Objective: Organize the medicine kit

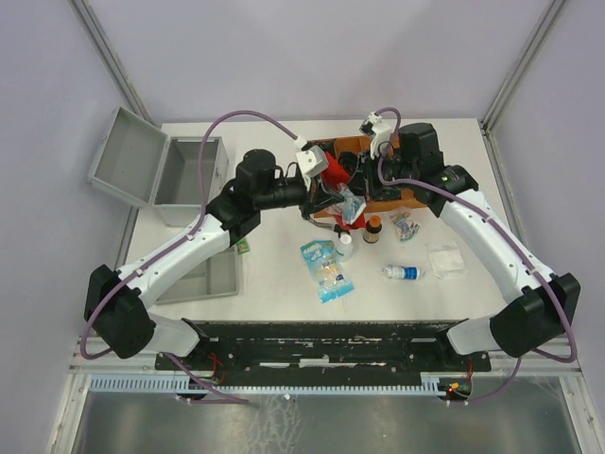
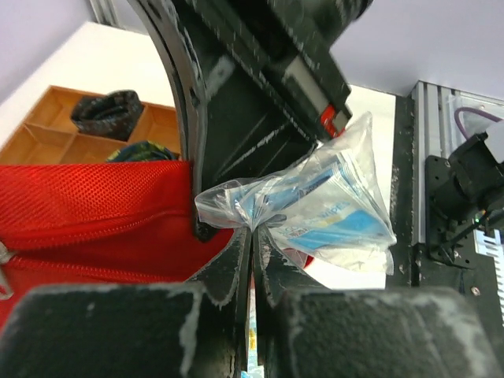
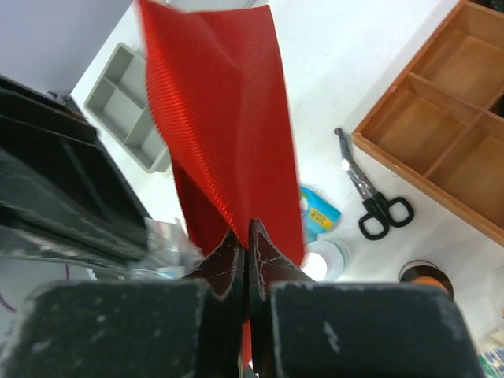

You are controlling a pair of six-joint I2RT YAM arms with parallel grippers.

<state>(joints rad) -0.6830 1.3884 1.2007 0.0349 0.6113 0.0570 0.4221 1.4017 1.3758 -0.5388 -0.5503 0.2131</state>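
White tabletop between pale lavender walls carries the medicine kit (image 1: 175,180) at its far left corner, well apart from both grippers; the silver-grey case stands open, its lid (image 1: 128,156) swung back past the table edge, and nothing shows inside it from above. Nearer the front, a grey divided insert (image 1: 203,279) lies half under the left arm. Both arms stretch forward and bend inward so that their wrists meet over the far middle of the table, above a brown wooden tray (image 1: 378,194). The left gripper (image 2: 252,236) has its fingers pressed together on the corner of a clear plastic bag (image 2: 323,205) of blue and white packets, which hangs off the table. The right gripper (image 3: 244,230) is pinched tight on the fabric of a red pouch (image 3: 220,118), which hangs lifted from it. One tray compartment holds a black roll (image 2: 106,112). Scissors (image 3: 378,203) lie just beside the tray. Towards the front lie a blue packet bag (image 1: 326,270), a small white bottle (image 1: 345,246), a brown bottle (image 1: 374,230) and a clear sachet (image 1: 446,260)
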